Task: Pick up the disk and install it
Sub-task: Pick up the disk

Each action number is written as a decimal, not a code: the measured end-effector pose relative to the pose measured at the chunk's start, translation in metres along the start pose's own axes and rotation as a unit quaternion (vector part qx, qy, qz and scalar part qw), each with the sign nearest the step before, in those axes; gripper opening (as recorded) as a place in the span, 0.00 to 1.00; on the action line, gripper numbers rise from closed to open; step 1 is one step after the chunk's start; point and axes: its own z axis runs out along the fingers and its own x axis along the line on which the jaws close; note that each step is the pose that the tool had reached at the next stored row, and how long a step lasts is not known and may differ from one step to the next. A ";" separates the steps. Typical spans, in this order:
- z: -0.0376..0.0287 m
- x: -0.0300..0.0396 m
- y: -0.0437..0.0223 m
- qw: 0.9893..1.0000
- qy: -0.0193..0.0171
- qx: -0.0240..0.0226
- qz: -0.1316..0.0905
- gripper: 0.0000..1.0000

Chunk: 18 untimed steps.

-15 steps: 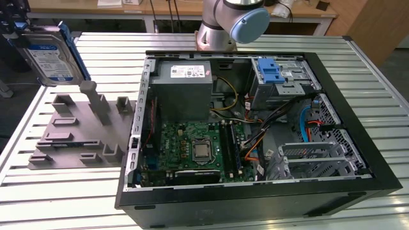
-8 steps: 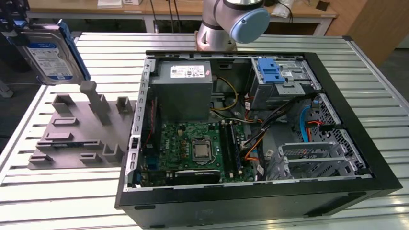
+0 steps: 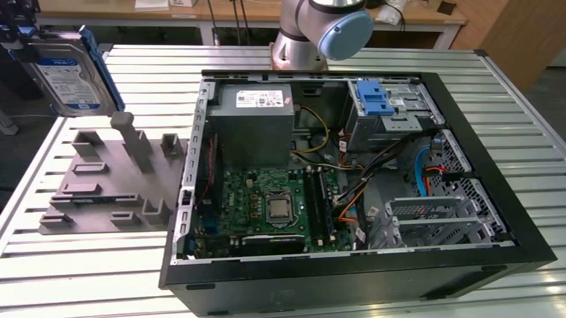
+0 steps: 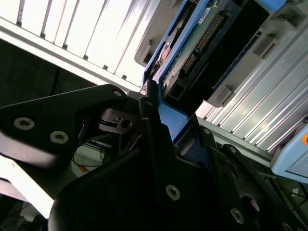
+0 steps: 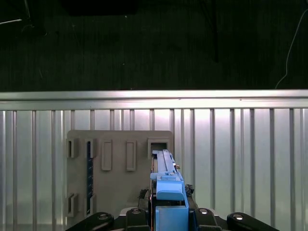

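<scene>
**Over the ribbed tabletop, disk in my grip, install not yet done**

A ribbed metal tabletop (image 3: 79, 278) carries everything here: a grey holder block (image 3: 106, 179) toward the exterior view's left, and the open computer case (image 3: 354, 278) just beside it. My gripper (image 4: 166, 113) is clamped on the disk (image 3: 66, 69). In the second wrist view its black fingers (image 4: 150, 110) press the blue carrier bracket (image 4: 175, 120) from either side, with the connector edge facing the camera. In the exterior view the disk hangs upright in the air above the far end of the holder block, touching nothing below. In the first wrist view I look down along its blue edge onto the block's slots.

So I judge the pick-up done — the disk is clear of the block and in my grip. The install is all left. The drive bay (image 3: 402, 109), an empty metal cage, sits at the near right of the case, well apart from where I hold the disk.
</scene>
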 end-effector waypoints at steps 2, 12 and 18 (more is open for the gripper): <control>-0.0008 0.0000 0.0000 1.000 0.000 0.000 0.000 0.36; -0.0088 0.0000 0.0000 1.000 0.000 0.000 0.000 0.36; -0.0169 0.0001 -0.0001 1.000 0.000 0.000 0.000 0.36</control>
